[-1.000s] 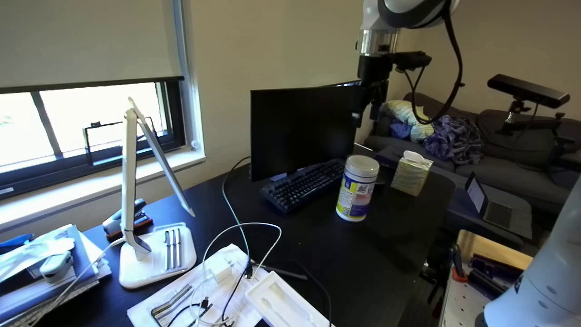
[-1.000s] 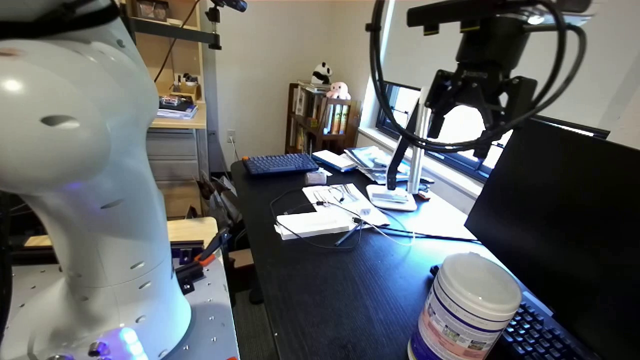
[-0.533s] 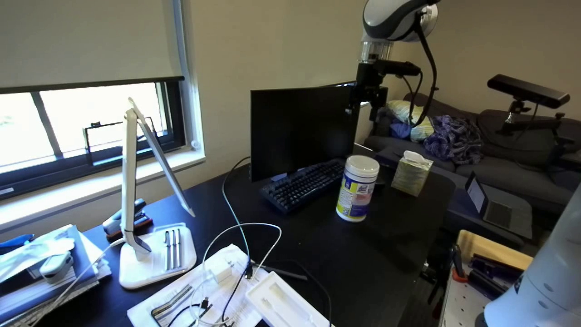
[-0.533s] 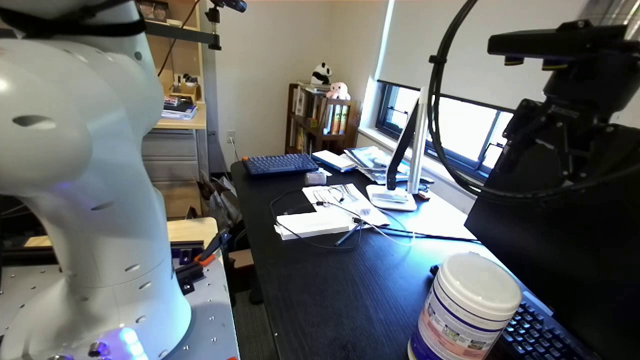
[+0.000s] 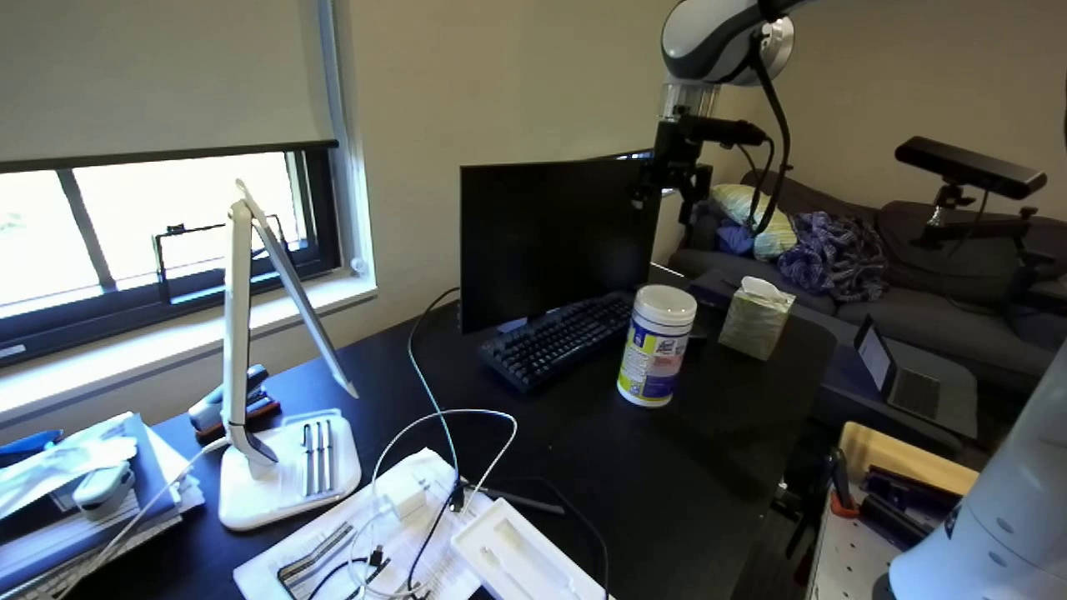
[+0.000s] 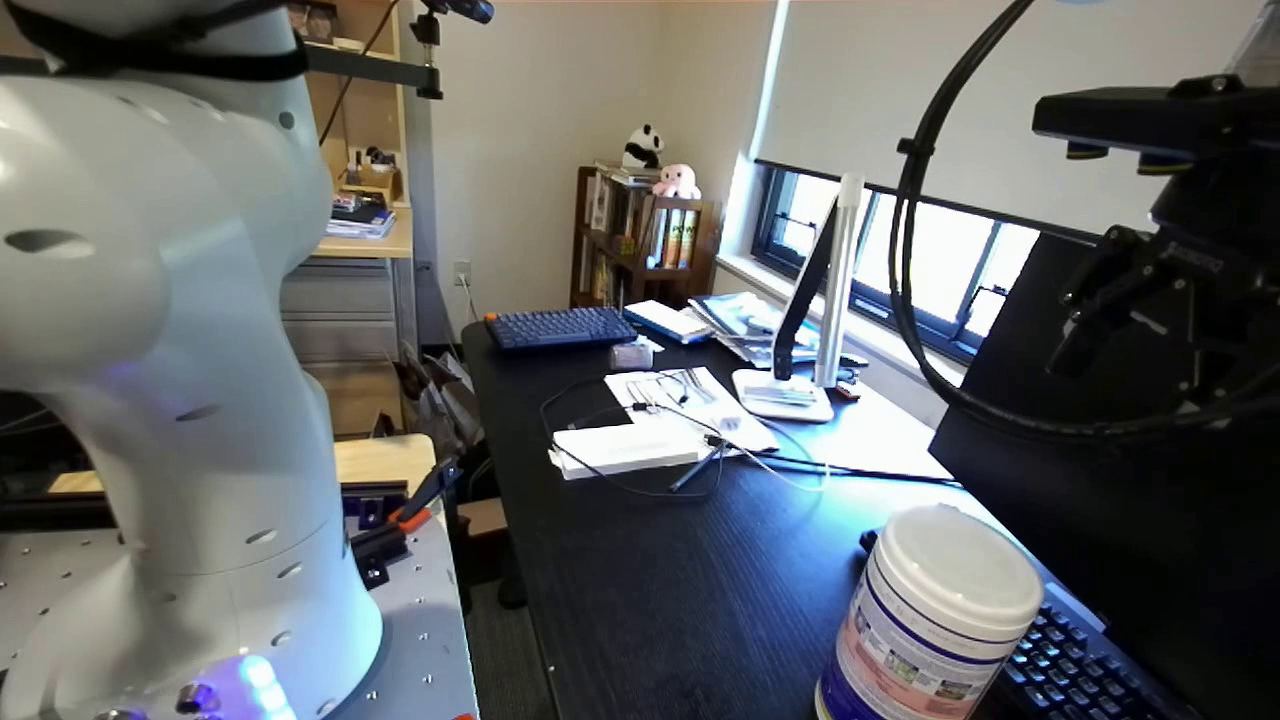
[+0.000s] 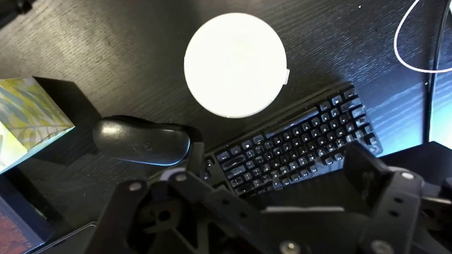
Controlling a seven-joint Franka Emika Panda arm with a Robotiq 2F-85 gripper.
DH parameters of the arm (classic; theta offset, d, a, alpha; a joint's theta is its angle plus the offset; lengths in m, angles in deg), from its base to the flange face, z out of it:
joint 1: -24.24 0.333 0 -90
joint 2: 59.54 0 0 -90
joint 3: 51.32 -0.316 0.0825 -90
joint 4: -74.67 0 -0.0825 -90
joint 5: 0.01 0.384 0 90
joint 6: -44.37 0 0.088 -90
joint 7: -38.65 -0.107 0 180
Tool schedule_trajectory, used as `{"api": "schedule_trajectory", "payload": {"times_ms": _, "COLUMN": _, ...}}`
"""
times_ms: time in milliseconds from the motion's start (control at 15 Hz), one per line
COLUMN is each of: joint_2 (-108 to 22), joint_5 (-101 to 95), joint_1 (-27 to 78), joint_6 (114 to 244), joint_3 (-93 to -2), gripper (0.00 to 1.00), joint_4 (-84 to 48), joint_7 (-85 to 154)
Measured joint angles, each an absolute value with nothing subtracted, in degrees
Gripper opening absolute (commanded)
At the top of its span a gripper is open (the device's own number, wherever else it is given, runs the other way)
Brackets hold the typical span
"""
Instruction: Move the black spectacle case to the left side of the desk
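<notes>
While above the desk, jaws wide apart

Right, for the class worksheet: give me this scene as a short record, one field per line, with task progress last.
Gripper: black two-fingered gripper, open, nothing between its fingers
Task object: black oblong round-ended spectacle case, lying on the flat black desk
Neighbours: in the wrist view, between the yellow-green patterned tissue box and the wide black keyboard
Also on desk: upright white-lidded cylindrical canister; black flat-screen monitor
Progress: case not yet grasped
</notes>
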State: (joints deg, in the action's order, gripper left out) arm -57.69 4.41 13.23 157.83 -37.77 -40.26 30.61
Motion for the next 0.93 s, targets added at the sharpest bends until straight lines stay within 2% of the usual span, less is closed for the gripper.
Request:
{"api": "schedule_trajectory", "payload": {"times_ms": 667, "joint_2": -52.2, "joint_5": 10.5, "joint_1": 9.4, "joint_6": 173.9, "joint_3": -33.8, "gripper": 1.0, "joint_4": -44.2, "joint_7": 16.6}}
{"api": "schedule_trajectory", "payload": {"times_ms": 933, "joint_2": -47.9, "joint_5": 15.6, "joint_1": 6.1, "joint_6": 175.0, "joint_3": -31.6, "gripper": 1.0, "joint_4": -44.2, "joint_7": 15.0}}
